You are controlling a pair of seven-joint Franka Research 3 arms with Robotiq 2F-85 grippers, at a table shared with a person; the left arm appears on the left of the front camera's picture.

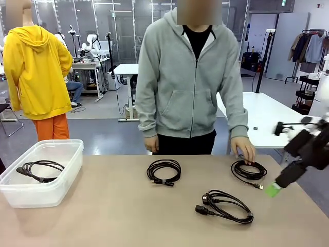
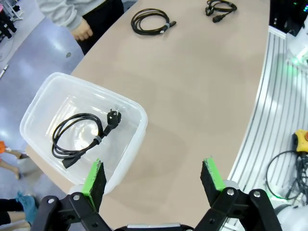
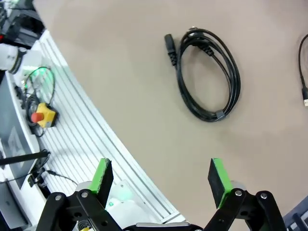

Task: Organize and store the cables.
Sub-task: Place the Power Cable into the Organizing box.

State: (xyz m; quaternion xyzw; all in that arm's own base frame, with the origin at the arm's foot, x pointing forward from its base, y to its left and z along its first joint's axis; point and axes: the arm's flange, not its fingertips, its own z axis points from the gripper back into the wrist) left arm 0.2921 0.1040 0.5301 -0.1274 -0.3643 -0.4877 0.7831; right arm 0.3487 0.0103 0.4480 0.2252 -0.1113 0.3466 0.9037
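Observation:
Three coiled black cables lie on the tan table: one in the middle [image 1: 163, 171] [image 2: 151, 21], one at the right [image 1: 249, 170] under the person's hand [image 1: 247, 152], and a plugged one nearer the front [image 1: 226, 205] [image 3: 207, 72] [image 2: 220, 7]. Another coiled cable [image 1: 38, 170] [image 2: 82, 137] lies inside the clear plastic bin [image 1: 51, 198] [image 2: 129, 147] at the left. My right gripper [image 1: 272, 189] [image 3: 161, 178] hangs open and empty over the table's right edge, apart from the plugged cable. My left gripper [image 2: 153, 180] is open and empty, high above the bin's near side.
A person in a grey hoodie stands at the far edge. A ribbed metal rail [image 3: 86, 139] runs along my side of the table, with a red stop button [image 3: 41, 115] and loose wires beside it. Bare tabletop lies between the bin and the cables.

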